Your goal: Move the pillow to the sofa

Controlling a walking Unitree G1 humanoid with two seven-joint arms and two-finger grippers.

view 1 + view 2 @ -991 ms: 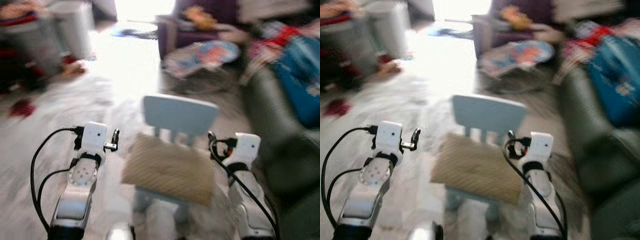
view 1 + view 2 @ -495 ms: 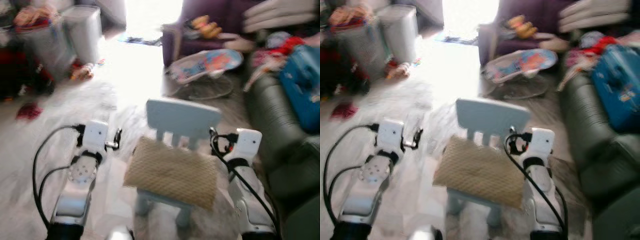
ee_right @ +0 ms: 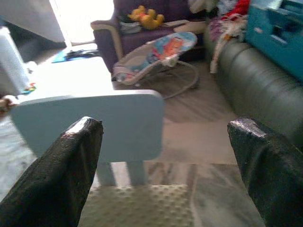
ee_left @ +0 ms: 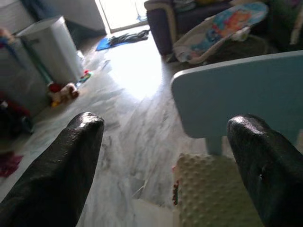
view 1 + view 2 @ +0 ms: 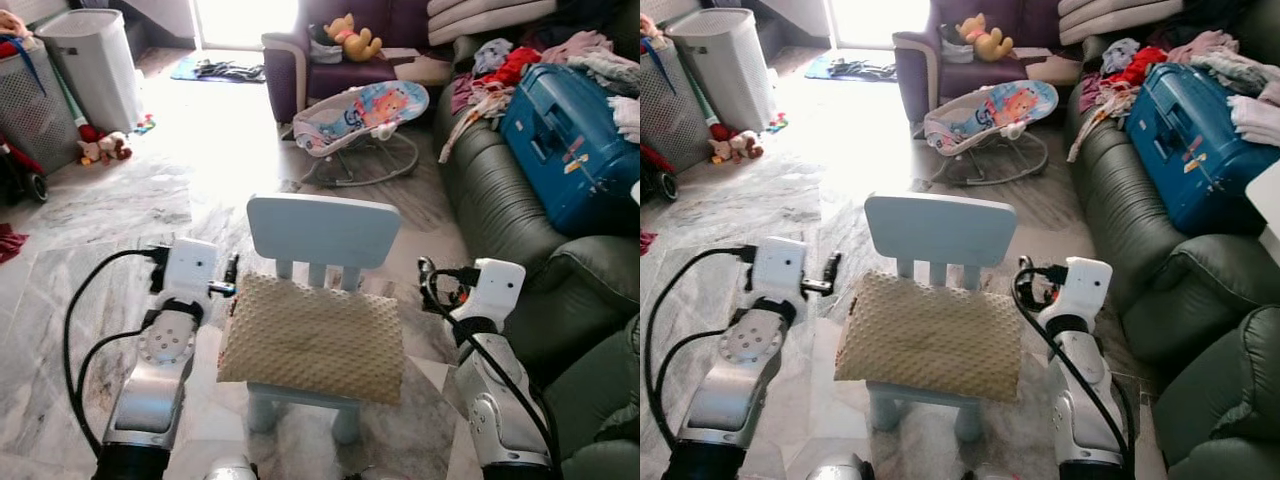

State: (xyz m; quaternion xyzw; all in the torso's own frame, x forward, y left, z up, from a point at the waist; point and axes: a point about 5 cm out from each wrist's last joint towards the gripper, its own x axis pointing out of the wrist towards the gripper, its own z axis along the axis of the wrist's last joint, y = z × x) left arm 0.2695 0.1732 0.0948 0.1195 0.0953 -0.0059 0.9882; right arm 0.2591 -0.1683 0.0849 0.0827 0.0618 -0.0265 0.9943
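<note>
A beige dotted pillow (image 5: 310,340) lies flat on the seat of a small light-blue child's chair (image 5: 322,230). My left gripper (image 4: 168,120) hangs open just left of the pillow's back corner, its fingers (image 4: 71,161) wide apart and holding nothing. On the pillow's right side my right gripper (image 3: 165,124) is also open and holds nothing; the chair back and pillow edge show between its fingers (image 3: 71,165). The dark green leather sofa (image 5: 505,200) runs along the right, about an arm's length from the chair.
A blue suitcase (image 5: 565,140) and loose clothes (image 5: 500,70) lie on the sofa's far end. A baby bouncer (image 5: 360,115) and a purple armchair (image 5: 300,60) stand beyond the chair. Laundry bins (image 5: 90,65) and toys (image 5: 105,148) are at the far left on the marble floor.
The picture has sharpened and shifted as the camera moved. Both grippers still flank the pillow, which lies on the chair as before.
</note>
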